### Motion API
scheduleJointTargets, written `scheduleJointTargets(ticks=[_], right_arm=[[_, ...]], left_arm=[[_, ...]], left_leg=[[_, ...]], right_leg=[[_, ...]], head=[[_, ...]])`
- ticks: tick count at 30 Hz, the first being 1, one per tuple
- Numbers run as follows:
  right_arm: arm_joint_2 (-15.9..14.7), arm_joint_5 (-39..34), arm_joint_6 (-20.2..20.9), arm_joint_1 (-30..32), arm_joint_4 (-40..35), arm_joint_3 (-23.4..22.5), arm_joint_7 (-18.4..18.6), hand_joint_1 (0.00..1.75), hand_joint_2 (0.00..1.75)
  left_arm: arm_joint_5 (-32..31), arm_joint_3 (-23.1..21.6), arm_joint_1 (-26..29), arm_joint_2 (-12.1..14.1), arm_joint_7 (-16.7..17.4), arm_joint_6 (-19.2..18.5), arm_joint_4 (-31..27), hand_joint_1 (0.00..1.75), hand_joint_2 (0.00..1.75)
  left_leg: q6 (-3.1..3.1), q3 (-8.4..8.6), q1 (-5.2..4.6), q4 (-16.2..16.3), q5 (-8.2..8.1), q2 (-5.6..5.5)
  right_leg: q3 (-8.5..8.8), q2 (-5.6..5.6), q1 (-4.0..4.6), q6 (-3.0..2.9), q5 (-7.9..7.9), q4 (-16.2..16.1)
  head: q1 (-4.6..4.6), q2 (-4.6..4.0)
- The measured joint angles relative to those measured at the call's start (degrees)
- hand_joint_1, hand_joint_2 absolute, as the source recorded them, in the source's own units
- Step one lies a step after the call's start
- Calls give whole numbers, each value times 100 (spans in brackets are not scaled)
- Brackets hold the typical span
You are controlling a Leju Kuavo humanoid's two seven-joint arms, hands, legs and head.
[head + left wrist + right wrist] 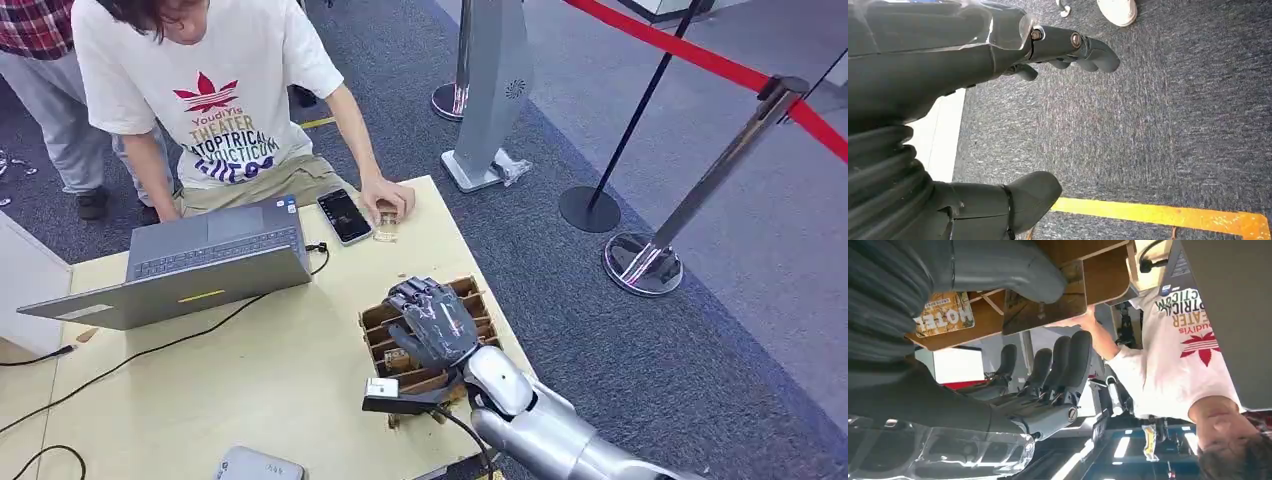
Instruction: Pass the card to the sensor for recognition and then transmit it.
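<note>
- Grey open laptop (190, 265): sitting at the far left part of the pale wooden table (270, 390).
- Black smartphone (344, 216): lying at the table's far edge, beside a person's hand (388, 196).
- Brown slotted wooden card rack (383, 335): standing at the right edge.
- Right hand (432, 320): hovering over the rack, fingers (1068, 360) extended, holding nothing.
- Brown "HOTEL" card (944, 314): lying in the rack.
- Left hand (998, 55): hanging over grey carpet (1148, 125), fingers apart, holding nothing.

The card (944, 315) reads "HOTEL"; the person's white T-shirt (215, 95) reads "THEATER".
</note>
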Motion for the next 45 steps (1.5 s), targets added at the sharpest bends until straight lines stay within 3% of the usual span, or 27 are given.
scheduleJointTargets(ticks=[3,6,10,15,21,35,40,45], right_arm=[[2,0,13,-19,35,0,0,87,175],[4,4,22,-19,42,0,2,101,175],[7,87,79,-19,44,-2,20,106,175],[7,105,158,-18,42,-13,44,138,175],[20,197,195,-16,42,-13,50,155,175],[155,306,350,2,-83,-48,197,171,175],[216,-180,767,17,-334,-120,-207,169,175],[310,-1085,1639,-62,-812,-175,-546,175,175]], left_arm=[[0,18,-1,-2,-24,22,0,0,175],[0,55,-2,-4,-35,26,-2,0,175],[-20,90,-3,-7,-44,37,-2,0,175],[-63,98,-5,-7,-44,37,-2,0,175],[-79,98,-6,-9,-44,39,-2,0,175],[-142,101,-7,-24,-44,35,-2,0,175],[-243,101,-9,-26,-70,-4,-2,0,175],[-347,101,-24,-26,-94,-48,-2,0,175]], left_leg=[[0,0,0,0,0,0],[0,0,0,0,0,0],[0,1,0,0,0,0],[0,1,0,0,0,0],[0,1,0,0,0,0],[0,1,0,0,0,0],[0,1,0,0,0,1],[0,1,1,0,0,1]], right_leg=[[0,0,0,0,0,0],[0,0,0,0,0,0],[0,0,0,0,0,0],[0,0,0,0,0,0],[0,0,0,0,0,0],[0,0,0,0,0,0],[0,1,0,0,0,0],[0,1,1,0,0,1]], head=[[2,0],[0,0],[0,0],[2,0],[0,0],[2,0],[2,0],[2,0]])
